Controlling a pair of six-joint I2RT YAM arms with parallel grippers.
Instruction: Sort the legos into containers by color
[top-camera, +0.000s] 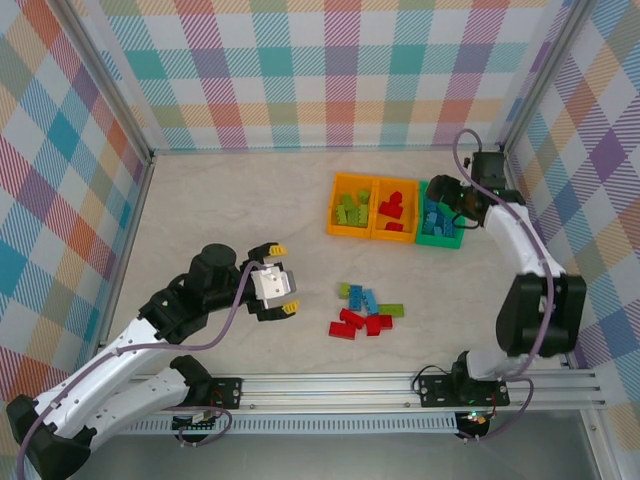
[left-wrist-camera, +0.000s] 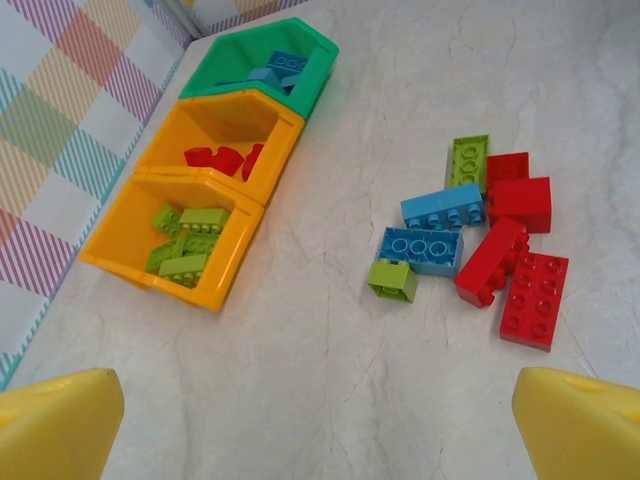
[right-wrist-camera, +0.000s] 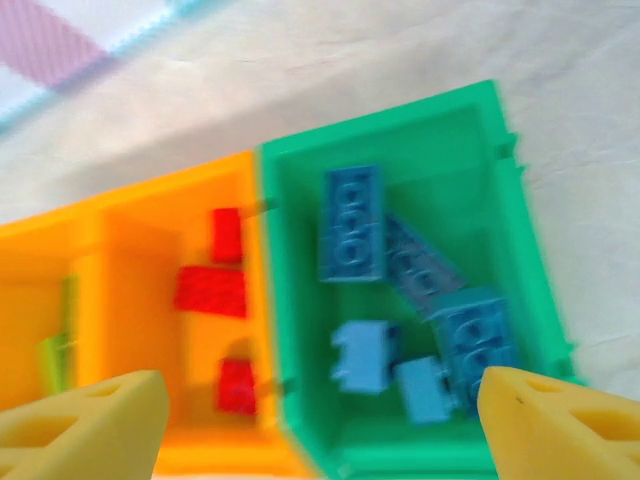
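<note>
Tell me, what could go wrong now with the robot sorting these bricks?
1. The loose legos lie bunched and touching, so the open left gripper might pinch two colours at once.
2. The right gripper hangs open close over the green bin and might bump its rim when pulling away.
3. That bin touches the orange bin of reds; a brick dropped near the shared wall could land wrong.

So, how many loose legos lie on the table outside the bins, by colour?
red legos: 4
light blue legos: 2
lime green legos: 2
Total: 8
</note>
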